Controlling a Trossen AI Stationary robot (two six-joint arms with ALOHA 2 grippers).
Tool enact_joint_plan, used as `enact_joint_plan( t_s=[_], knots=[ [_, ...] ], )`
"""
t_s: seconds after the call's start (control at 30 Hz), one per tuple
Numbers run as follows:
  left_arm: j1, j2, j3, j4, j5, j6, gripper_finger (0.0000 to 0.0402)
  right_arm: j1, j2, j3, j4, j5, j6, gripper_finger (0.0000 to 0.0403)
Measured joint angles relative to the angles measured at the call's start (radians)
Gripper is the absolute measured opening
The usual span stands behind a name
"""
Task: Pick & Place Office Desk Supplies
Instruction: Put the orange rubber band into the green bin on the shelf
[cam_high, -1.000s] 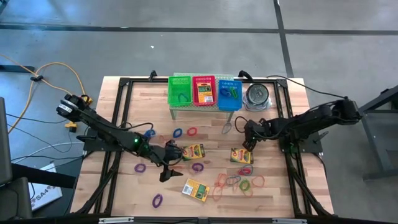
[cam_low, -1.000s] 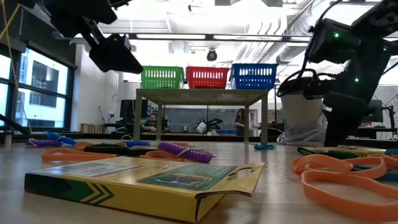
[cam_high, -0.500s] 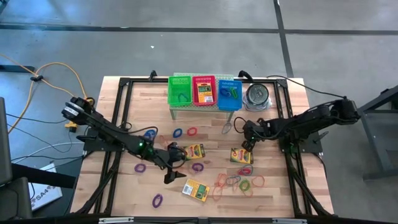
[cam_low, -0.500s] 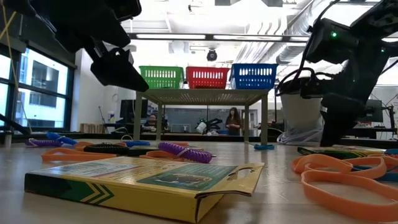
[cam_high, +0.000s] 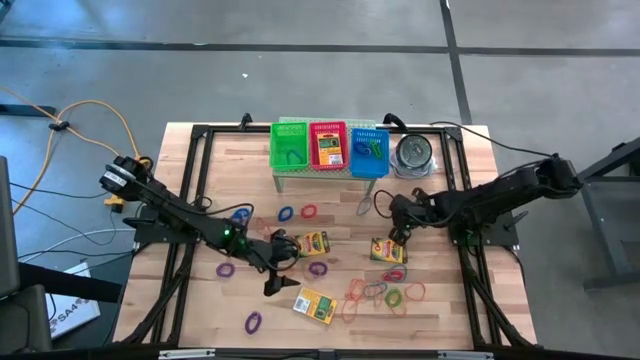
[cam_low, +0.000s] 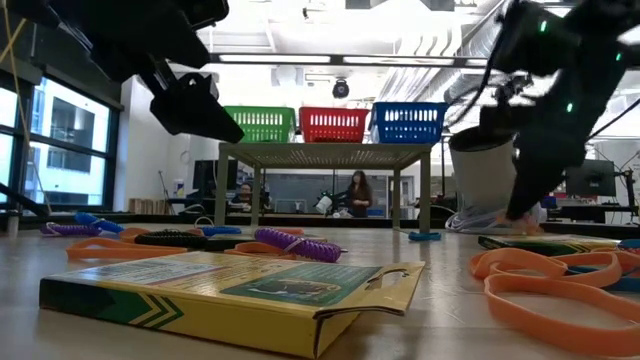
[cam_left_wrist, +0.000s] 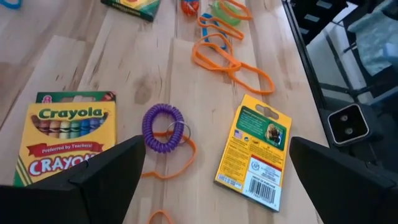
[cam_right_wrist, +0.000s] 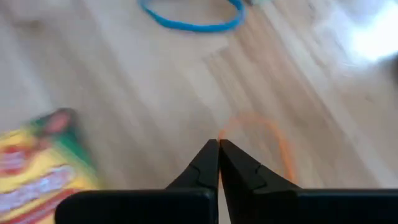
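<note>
Right gripper (cam_right_wrist: 219, 144): my fingers are pinched together on the near end of a thin orange band (cam_right_wrist: 273, 140); its loop runs straight out ahead of my tips over bare wood

Held or not: whether the band is truly caught between the tips I cannot tell; it at least touches them

Position on table: my right gripper (cam_high: 397, 232) is low over the wood, just behind the crayon box (cam_high: 388, 250) and forward of the blue basket (cam_high: 368, 150)

Left gripper (cam_high: 275, 262): spread wide, gripping nothing, hovering near the table's middle

Below my left fingers: purple coil band (cam_left_wrist: 163, 126) nearest, with a face-up crayon box (cam_left_wrist: 67, 135) to one side and a face-down crayon box (cam_left_wrist: 257, 149) to the other

Deciding relation: the baskets lie behind my right gripper; the right arm is the nearer one

Judged next: lift and carry the band back to a basket
</note>
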Motion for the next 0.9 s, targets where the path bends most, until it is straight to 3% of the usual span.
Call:
enact_joint_plan(
  t_s=[0.27,0.47,0.6,0.73,0.9],
  knots=[
    [0.0,0.0,0.0,0.039,-0.002,0.0,0.0387,0.176,-0.019,0.153,0.068,0.061,-0.027,0.0003],
    [0.006,0.0,0.0,0.101,-0.007,0.021,0.0387,0.324,-0.018,0.172,0.365,0.058,-0.13,0.0003],
    [0.019,0.0,0.0,0.126,-0.01,0.206,0.0387,0.422,0.012,0.173,0.601,0.056,-0.223,0.0003],
    [0.012,0.001,0.0,0.183,-0.007,0.464,0.0387,0.485,0.049,0.173,0.801,-0.018,-0.353,0.0003],
    [0.04,0.01,0.001,0.368,-0.009,0.498,0.0387,0.476,0.121,0.173,0.965,-0.169,-0.416,0.0003]
  ],
)
